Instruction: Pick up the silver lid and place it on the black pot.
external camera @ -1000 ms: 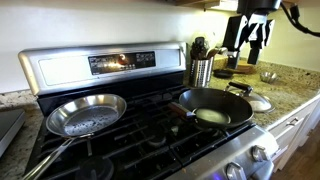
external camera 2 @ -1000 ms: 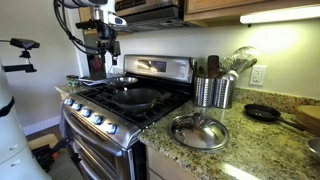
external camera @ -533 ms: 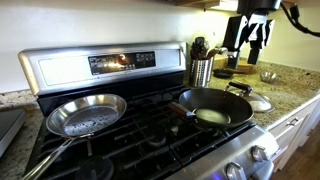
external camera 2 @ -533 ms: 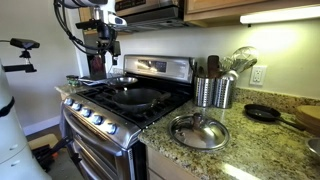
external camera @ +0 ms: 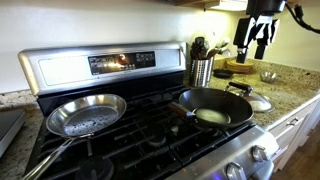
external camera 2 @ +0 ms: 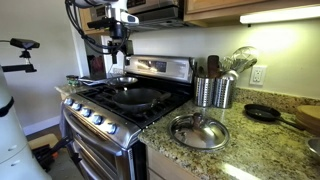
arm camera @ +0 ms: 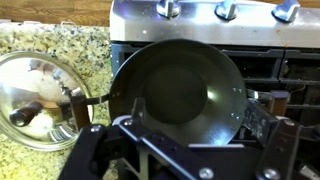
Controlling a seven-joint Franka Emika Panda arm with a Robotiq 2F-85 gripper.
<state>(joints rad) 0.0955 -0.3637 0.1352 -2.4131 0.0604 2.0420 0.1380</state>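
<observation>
Granite table (external camera 2: 252,156) beside the stove (external camera: 140,126) carried the silver lid (external camera 2: 198,131), which lay flat near the stove edge. The black pot (external camera: 212,108) stood on a burner. Above it hung the gripper (external camera: 260,47), spread wide and empty.

Warm under-cabinet light (external camera 2: 285,14); glare on silver lid (arm camera: 32,88); wrist foreground soft.

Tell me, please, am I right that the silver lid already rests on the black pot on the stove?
Not quite: in an exterior view the silver lid lies on the counter beside the stove; the black pot sits on the stove uncovered.
</observation>
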